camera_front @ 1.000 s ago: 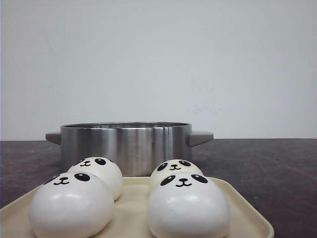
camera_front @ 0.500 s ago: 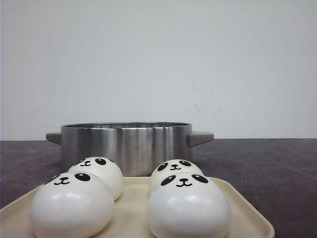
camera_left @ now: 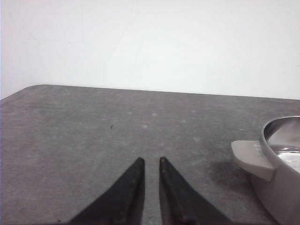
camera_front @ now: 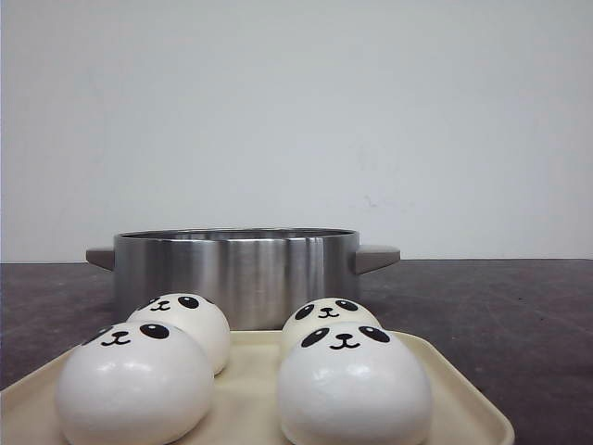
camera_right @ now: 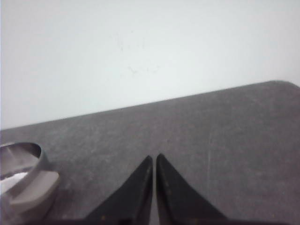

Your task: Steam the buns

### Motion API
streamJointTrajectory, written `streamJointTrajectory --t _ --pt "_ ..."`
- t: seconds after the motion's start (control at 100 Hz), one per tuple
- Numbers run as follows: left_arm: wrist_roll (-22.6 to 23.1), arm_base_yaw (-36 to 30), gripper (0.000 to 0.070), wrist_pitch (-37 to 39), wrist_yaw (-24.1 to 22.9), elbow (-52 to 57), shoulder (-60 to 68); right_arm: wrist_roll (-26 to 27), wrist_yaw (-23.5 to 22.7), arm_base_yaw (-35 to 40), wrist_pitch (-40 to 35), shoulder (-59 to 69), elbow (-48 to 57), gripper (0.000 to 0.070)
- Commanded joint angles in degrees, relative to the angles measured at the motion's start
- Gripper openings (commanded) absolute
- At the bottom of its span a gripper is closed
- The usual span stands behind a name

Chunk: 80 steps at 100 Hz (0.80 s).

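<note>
Four panda-face buns (camera_front: 246,371) sit two by two on a cream tray (camera_front: 463,413) at the near edge of the table (camera_front: 519,315), just in front of a stainless steel pot (camera_front: 236,269). Nothing has shifted since the earlier frames. The left gripper (camera_left: 150,161) is nearly closed, a thin gap remaining; the right gripper (camera_right: 154,158) is also nearly closed. Both are empty.

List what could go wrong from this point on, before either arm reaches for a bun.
1. The buns are glossy domes packed close on the tray; a grip may slip or nudge a neighbour.
2. The pot stands directly behind the tray, so a carried bun could clip its rim.
3. The left gripper and right gripper are nearly closed; they must open before descending.
</note>
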Motion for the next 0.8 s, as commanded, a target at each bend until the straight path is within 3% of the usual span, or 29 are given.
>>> streamJointTrajectory --t 0.0,0.22,0.4,0.67,0.79 --pt "-4.9 0.1 0.0006 0.7 0.2 -1.0 -0.1 1.0 -0.2 0.0 0.9 0.0 -0.1 0.0007" --pt "-20.2 0.1 0.0027 -0.6 0.3 -1.0 -0.1 3.6 -0.2 0.0 0.9 0.0 -0.1 0.0007" --pt "-20.3 0.1 0.0026 -4.7 0.3 -0.5 -0.1 4.0 -0.2 0.0 -0.5 0.0 -0.1 0.0007" --pt "-17.5 0.1 0.0016 -4.0 -1.7 0.4 -0.1 4.0 -0.5 0.0 -0.3 0.0 -0.1 0.0007" --pt "-21.2 0.1 0.0012 -4.5 1.2 1.8 -0.1 5.1 -4.0 0.0 0.3 0.0 0.8 0.0006"
